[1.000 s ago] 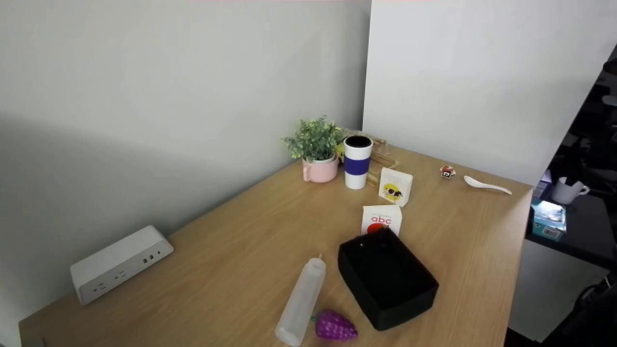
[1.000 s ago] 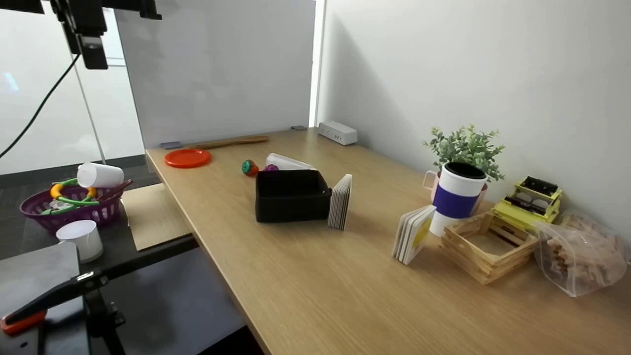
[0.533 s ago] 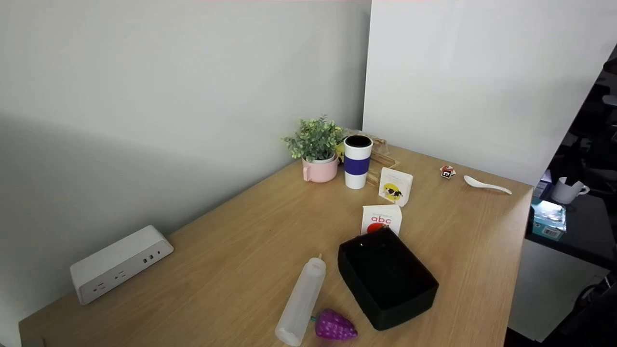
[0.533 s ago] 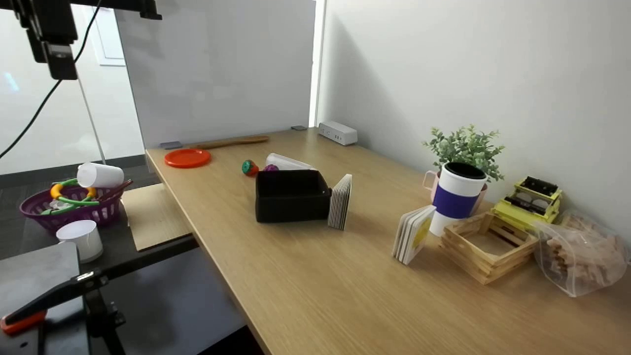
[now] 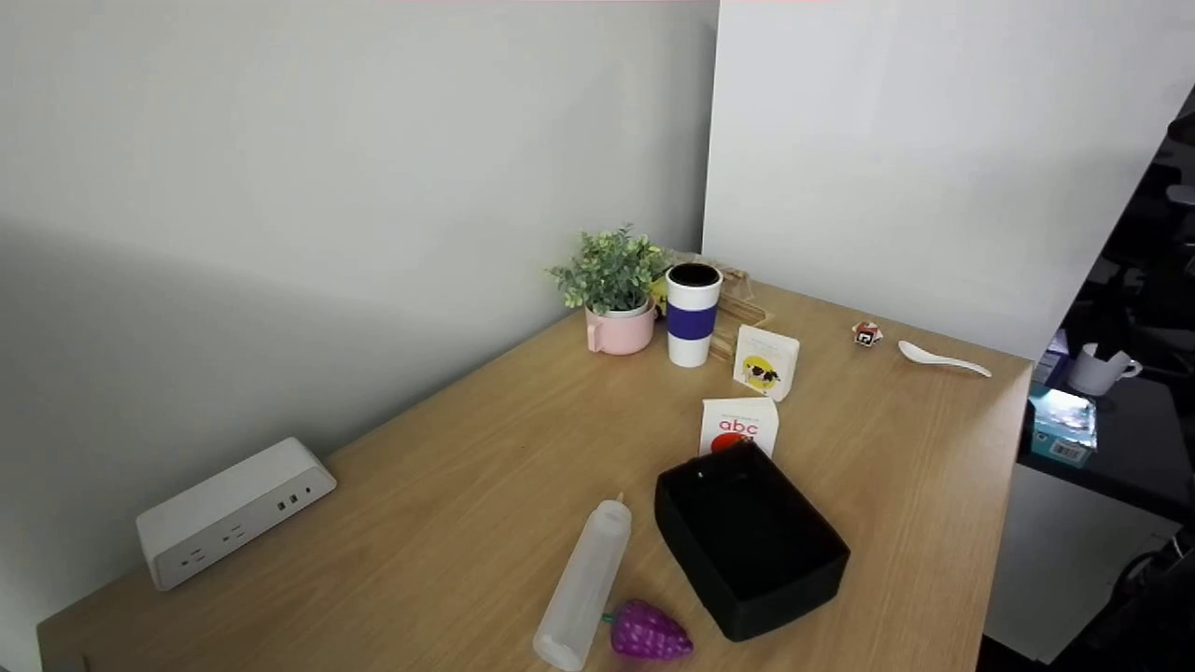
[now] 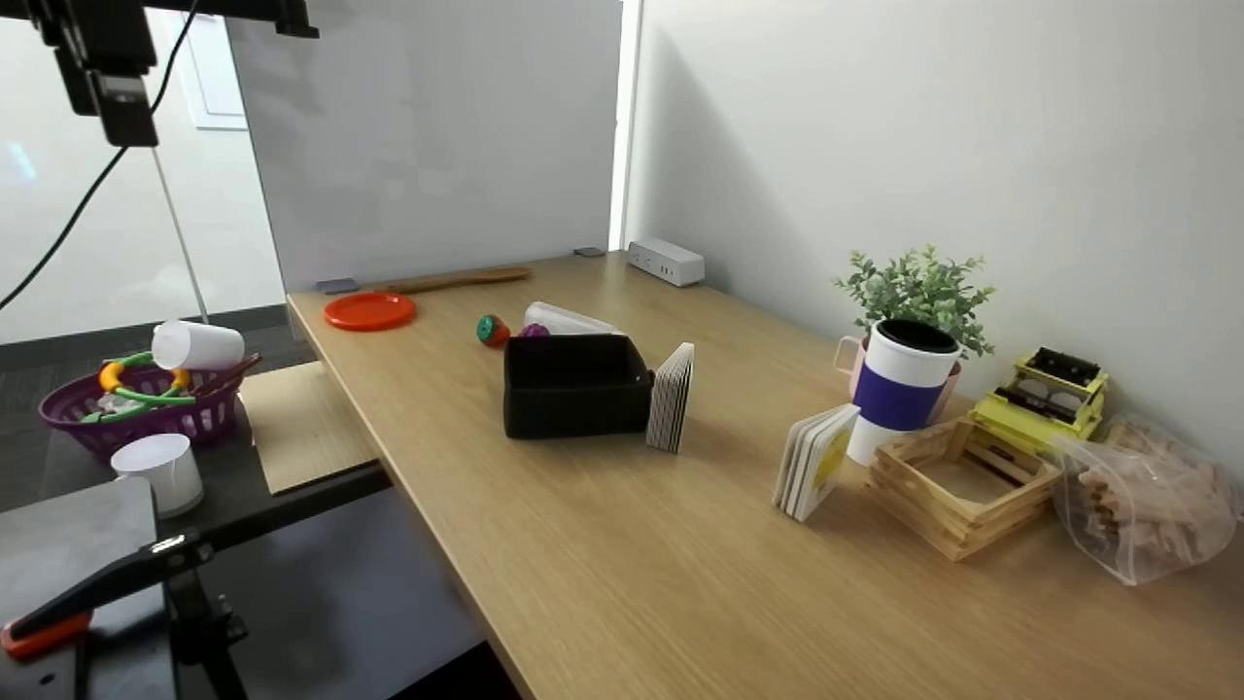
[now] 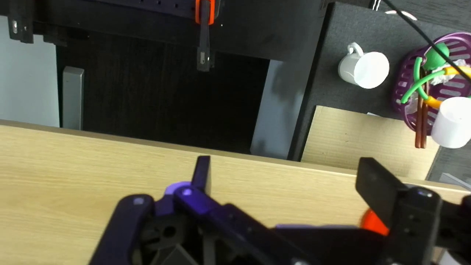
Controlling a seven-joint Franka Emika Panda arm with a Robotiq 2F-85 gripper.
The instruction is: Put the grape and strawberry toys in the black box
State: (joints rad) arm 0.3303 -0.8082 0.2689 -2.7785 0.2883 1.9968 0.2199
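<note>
Gripper [image 7: 285, 175], spread and empty, just shifted sideways; grape [image 5: 651, 630] and strawberry [image 6: 493, 332] lay outside box [image 6: 578, 413], both picks likely pending.

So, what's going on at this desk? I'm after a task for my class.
Nothing is being held: the robot's jaws stand open with nothing between them. The job is to put the grape toy and the strawberry toy in the black box, but neither is in yet: both lie outside it on the desk. The grape toy is beside a translucent bottle.
</note>
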